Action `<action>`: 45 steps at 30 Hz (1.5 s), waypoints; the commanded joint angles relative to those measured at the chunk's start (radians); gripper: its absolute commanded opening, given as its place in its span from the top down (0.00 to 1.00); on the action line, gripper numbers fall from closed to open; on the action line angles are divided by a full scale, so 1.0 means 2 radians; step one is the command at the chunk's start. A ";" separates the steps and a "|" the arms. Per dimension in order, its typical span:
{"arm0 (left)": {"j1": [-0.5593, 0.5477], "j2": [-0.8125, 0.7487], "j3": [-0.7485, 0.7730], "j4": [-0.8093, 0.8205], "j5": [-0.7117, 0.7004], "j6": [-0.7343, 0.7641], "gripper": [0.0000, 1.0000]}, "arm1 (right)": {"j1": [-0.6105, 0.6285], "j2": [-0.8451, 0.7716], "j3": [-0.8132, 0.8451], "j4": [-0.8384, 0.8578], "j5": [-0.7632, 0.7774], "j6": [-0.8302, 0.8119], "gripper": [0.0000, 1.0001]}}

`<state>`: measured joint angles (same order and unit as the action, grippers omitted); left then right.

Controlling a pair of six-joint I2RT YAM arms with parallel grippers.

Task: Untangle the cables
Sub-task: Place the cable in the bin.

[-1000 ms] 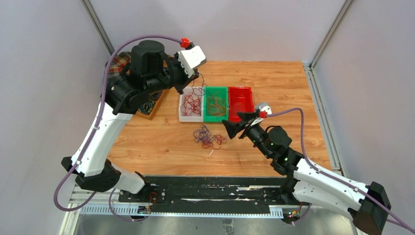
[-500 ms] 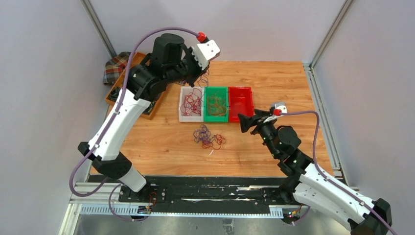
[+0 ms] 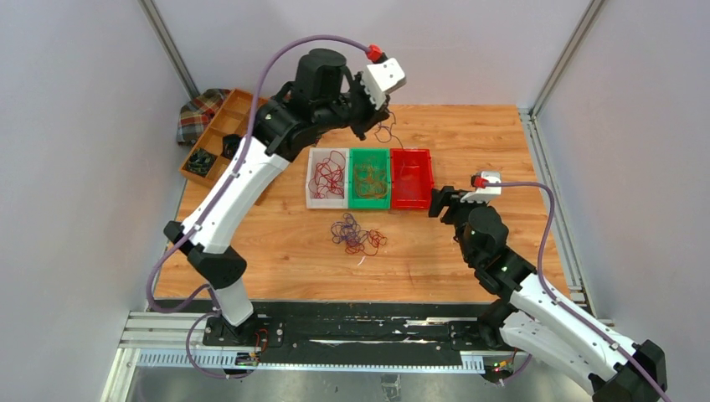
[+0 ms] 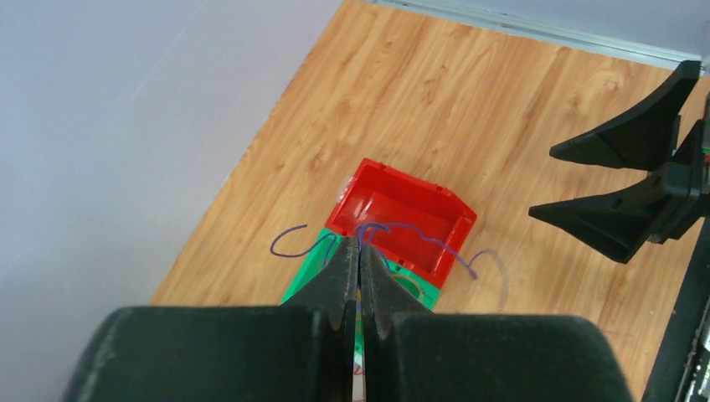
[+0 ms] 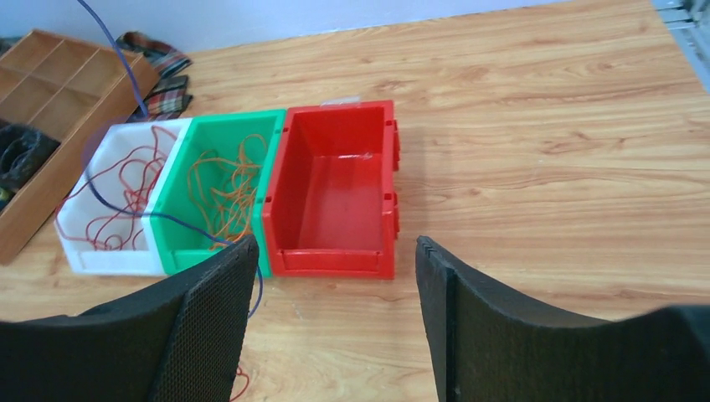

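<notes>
Your left gripper is clenched on a purple wire, the two fingers pressed flat together with the strand looping out to both sides. It hangs in the air above the far end of the red bin, toward the far edge of the table, with the arm stretched out high over the row of bins. From there the wire trails down toward the bins.

Your right gripper is released, its jaws spread wide. It hovers well above the table on the near-right side of the red bin, close to that bin's corner and facing the bin's near wall. Bare wood runs from there to the right edge and up to the far right corner.

The rest of the cables lie in a loose red and purple clump on the table, just in front of the white bin and green bin, apart from both. The three bins stand touching side by side, white, green, red from left to right, near the middle of the table. Red wires lie in the white one, orange wires in the green.

Along the left edge a wooden tray holds black bundles, with a plaid cloth at the far left corner.
</notes>
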<state>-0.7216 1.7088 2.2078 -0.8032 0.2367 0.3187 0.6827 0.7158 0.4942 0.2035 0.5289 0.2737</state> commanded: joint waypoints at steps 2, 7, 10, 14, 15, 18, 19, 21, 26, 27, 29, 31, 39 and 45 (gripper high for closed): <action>-0.014 0.050 0.028 0.039 0.005 -0.016 1.00 | -0.014 -0.003 0.028 -0.004 0.049 0.005 0.32; -0.016 0.081 0.027 0.085 -0.030 -0.020 1.00 | -0.016 -0.009 0.025 -0.004 0.051 -0.006 0.33; -0.016 0.096 0.026 0.105 -0.047 -0.023 1.00 | -0.018 -0.011 0.021 -0.007 0.052 -0.010 0.33; -0.017 0.110 0.027 0.113 -0.053 -0.027 1.00 | -0.021 -0.012 0.016 -0.013 0.052 -0.014 0.34; -0.018 0.112 0.026 0.115 -0.056 -0.027 1.00 | -0.022 -0.013 0.014 -0.014 0.052 -0.014 0.34; -0.021 0.118 0.024 0.125 -0.073 -0.024 1.00 | -0.025 -0.016 0.011 -0.015 0.053 -0.015 0.34; -0.022 0.121 0.024 0.128 -0.082 -0.021 1.00 | -0.026 -0.017 0.011 -0.016 0.053 -0.016 0.34; -0.024 0.127 0.023 0.135 -0.092 -0.016 1.00 | -0.028 -0.018 0.010 -0.016 0.053 -0.016 0.34; -0.035 0.135 -0.004 0.168 -0.126 0.026 1.00 | -0.033 -0.019 0.008 -0.018 0.050 -0.016 0.34; -0.037 0.134 -0.017 0.180 -0.134 0.039 1.00 | -0.034 -0.020 0.008 -0.019 0.050 -0.015 0.34; -0.042 0.134 -0.040 0.201 -0.147 0.058 1.00 | -0.035 -0.022 0.007 -0.021 0.050 -0.015 0.34; -0.046 0.135 -0.058 0.217 -0.155 0.066 1.00 | -0.036 -0.026 0.006 -0.023 0.049 -0.014 0.34; -0.065 0.142 -0.091 0.204 -0.135 0.037 1.00 | -0.038 -0.039 0.001 -0.032 0.054 -0.014 0.35; -0.084 0.139 -0.123 0.186 -0.130 0.013 1.00 | -0.043 -0.042 0.003 -0.042 0.060 -0.003 0.35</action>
<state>-0.8619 1.9915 1.9968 -0.4213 -0.0330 0.3878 0.6209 0.6445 0.5102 0.1432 0.6140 0.2600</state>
